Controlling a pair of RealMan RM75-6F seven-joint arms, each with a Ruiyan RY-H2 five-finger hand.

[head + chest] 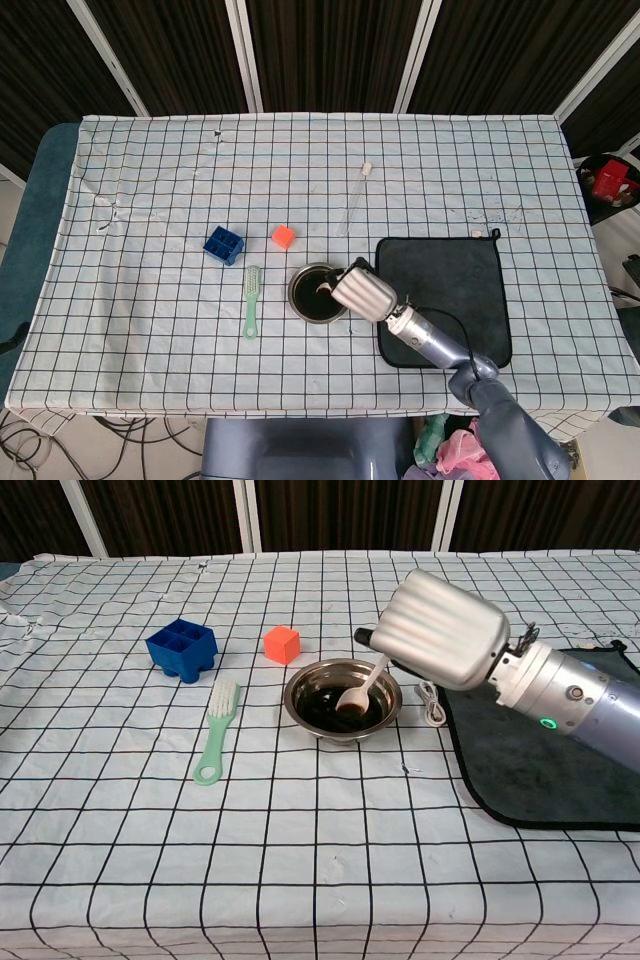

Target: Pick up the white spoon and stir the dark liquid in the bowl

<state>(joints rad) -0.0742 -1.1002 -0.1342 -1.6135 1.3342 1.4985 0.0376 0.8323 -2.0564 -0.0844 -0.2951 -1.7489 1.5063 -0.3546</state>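
Observation:
A steel bowl (306, 724) (300, 299) of dark liquid sits near the table's middle. My right hand (445, 632) (365, 293) hovers at the bowl's right rim and grips the white spoon (359, 692) (325, 286) by its handle. The spoon slants down into the bowl, its head resting in the dark liquid right of centre. Most of the handle is hidden under the hand. My left hand shows in neither view.
A green brush (215, 731) lies left of the bowl. Behind it stand a blue block tray (182, 648) and an orange cube (282, 644). A dark cloth mat (545, 770) lies at the right under my forearm, with a thin white cable (432, 706) beside it. A glass dropper (358, 193) lies further back.

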